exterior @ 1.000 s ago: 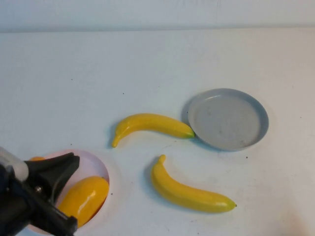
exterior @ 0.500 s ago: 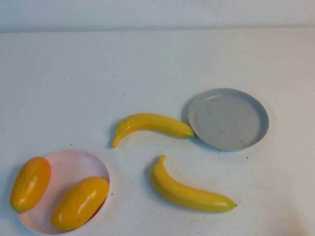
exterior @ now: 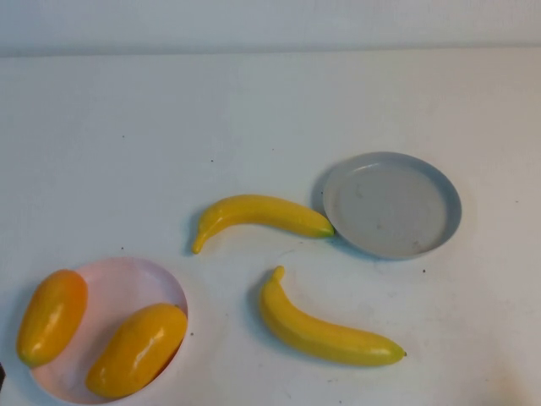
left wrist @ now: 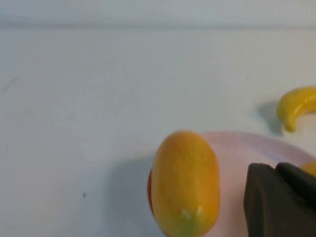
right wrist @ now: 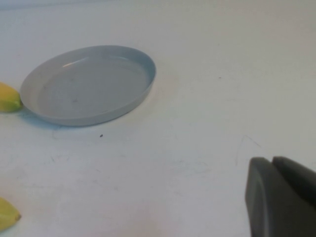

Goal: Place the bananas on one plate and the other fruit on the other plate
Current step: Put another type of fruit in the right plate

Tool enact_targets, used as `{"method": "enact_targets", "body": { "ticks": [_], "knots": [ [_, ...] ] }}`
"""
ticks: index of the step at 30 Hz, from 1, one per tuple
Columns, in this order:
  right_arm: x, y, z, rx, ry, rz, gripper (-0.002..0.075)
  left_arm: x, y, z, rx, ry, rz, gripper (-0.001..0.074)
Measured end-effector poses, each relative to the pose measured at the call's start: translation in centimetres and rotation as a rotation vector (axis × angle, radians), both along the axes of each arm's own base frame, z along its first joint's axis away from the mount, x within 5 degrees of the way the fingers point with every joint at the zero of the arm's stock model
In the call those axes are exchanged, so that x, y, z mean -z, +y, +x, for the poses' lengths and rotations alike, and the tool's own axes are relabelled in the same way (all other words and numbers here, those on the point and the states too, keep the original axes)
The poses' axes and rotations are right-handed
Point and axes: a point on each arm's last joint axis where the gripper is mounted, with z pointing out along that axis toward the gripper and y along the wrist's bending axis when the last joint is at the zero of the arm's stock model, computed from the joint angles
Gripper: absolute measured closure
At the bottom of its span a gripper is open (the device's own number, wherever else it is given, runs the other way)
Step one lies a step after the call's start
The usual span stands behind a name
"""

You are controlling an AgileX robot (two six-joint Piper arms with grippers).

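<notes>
**2 bananas left to move, grey plate empty**

2 plates on the white table (exterior: 127,127): the grey plate (exterior: 392,205) sits bare on the right side, the pink plate (exterior: 127,283) at the near left. Pink plate carries 1 orange-yellow fruit (exterior: 137,349) fully inside, while the second fruit (exterior: 52,315) lies across its left rim, partly overhanging the table.

2 bananas are both on the table. The upper banana (exterior: 258,215) has its right tip touching, or nearly touching, the grey plate's rim. The lower banana (exterior: 325,326) lies apart, nearer the robot.

Left gripper (left wrist: 281,200) hangs just beside the rim-straddling fruit, holding nothing; right gripper (right wrist: 281,197) hovers over bare table near the grey plate. For both, only 1 dark finger shows, so cannot tell if open or closed.

Judgement: next step is the right arm's. Take the lower banana first, gripping across its thick middle so it does not pivot. Set it toward the plate's far side, leaving room for the second.
</notes>
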Motion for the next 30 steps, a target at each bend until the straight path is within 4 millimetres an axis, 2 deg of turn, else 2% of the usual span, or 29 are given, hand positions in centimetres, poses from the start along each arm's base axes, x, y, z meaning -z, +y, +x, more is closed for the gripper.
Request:
{"method": "enact_targets", "body": {
  "ticks": [5, 30],
  "knots": [
    [0.00, 0.00, 0.00, 0.000, 0.000, 0.000, 0.0743, 1.09, 0.10, -0.26, -0.004, 0.121, 0.028, 0.0738],
    [0.00, 0.00, 0.00, 0.000, 0.000, 0.000, 0.0743, 1.10, 0.17, -0.25, -0.008, 0.120, 0.047, 0.0738]
  ]
}}
